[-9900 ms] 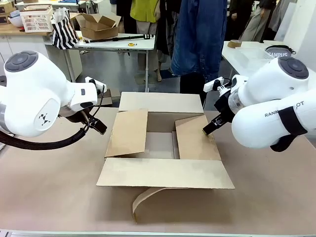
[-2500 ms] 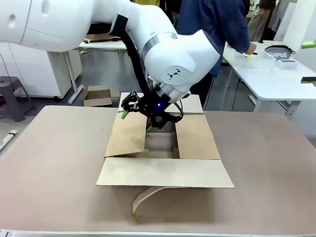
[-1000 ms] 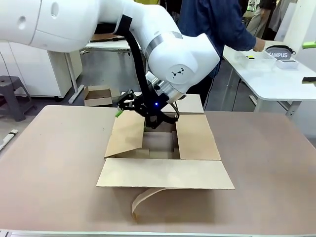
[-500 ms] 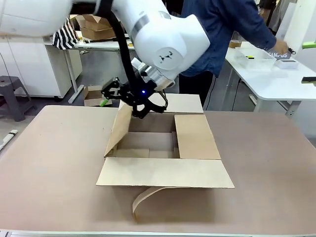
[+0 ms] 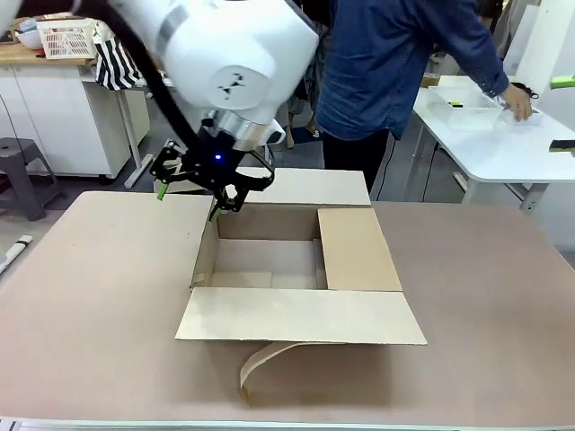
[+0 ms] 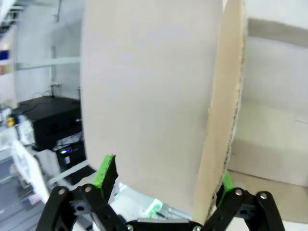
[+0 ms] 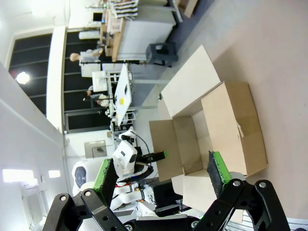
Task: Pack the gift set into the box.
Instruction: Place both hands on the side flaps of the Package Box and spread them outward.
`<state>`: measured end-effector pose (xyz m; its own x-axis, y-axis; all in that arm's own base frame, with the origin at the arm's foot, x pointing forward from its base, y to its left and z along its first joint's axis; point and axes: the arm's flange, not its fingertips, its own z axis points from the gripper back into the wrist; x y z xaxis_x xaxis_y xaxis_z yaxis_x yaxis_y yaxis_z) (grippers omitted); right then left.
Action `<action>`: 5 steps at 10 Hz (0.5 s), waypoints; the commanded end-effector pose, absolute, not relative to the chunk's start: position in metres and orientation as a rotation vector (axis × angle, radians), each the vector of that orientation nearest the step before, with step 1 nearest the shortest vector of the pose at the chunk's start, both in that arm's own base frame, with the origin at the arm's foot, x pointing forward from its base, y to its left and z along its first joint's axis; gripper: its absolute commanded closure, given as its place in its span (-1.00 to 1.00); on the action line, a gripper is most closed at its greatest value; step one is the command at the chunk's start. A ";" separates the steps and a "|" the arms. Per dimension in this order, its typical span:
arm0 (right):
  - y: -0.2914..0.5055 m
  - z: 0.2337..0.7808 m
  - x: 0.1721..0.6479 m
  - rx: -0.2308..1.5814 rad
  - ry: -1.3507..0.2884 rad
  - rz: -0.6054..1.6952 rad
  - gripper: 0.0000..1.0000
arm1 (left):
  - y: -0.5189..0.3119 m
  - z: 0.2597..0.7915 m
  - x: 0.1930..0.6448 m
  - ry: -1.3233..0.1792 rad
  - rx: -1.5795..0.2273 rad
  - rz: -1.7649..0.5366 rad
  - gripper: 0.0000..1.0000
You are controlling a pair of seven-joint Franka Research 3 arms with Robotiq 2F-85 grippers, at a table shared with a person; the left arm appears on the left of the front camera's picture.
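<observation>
front view: the box (image 5: 301,314) sits mid-table (image 5: 90,296). its near and far flaps are spread outward and its 3 o'clock flap is folded in over the opening. the left flap (image 5: 205,256), on the 9 o'clock side, stands nearly upright. the left claw (image 5: 188,202) is at the box's 10 o'clock corner, over that flap's top edge. a person (image 5: 395,63) stands at 12 o'clock.

left wrist view: the claw is spread wide and released. the flap stands between the fingers, its cut edge beside one pad.

right wrist view: the right claw (image 7: 162,168) is spread and grasping nothing, high above the box.

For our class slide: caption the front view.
Open left tool straddles the raised left flap of the box; a person stands behind.
</observation>
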<state>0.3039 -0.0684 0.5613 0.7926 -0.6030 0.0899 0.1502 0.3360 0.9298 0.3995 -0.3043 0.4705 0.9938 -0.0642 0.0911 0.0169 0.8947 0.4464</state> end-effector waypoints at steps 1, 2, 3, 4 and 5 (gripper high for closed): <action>-0.065 0.561 0.305 1.149 -0.475 -0.509 -1.00 | -0.256 0.465 0.383 -0.097 0.301 -0.072 -1.00; -0.065 0.561 0.305 1.149 -0.475 -0.509 -1.00 | -0.239 0.466 0.380 -0.108 0.216 -0.081 -1.00; -0.065 0.561 0.305 1.149 -0.475 -0.509 -1.00 | -0.224 0.469 0.378 -0.125 0.122 -0.096 -1.00; -0.065 0.561 0.305 1.149 -0.475 -0.509 -1.00 | -0.208 0.474 0.376 -0.149 0.042 -0.105 -1.00; -0.065 0.561 0.305 1.149 -0.475 -0.509 -1.00 | -0.193 0.478 0.376 -0.169 -0.018 -0.105 -1.00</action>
<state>0.3038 -0.0685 0.5614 0.7923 -0.6034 0.0899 0.1505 0.3362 0.9297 0.3867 -0.2131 0.4809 0.9833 -0.0757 0.1656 0.0649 0.9955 0.0698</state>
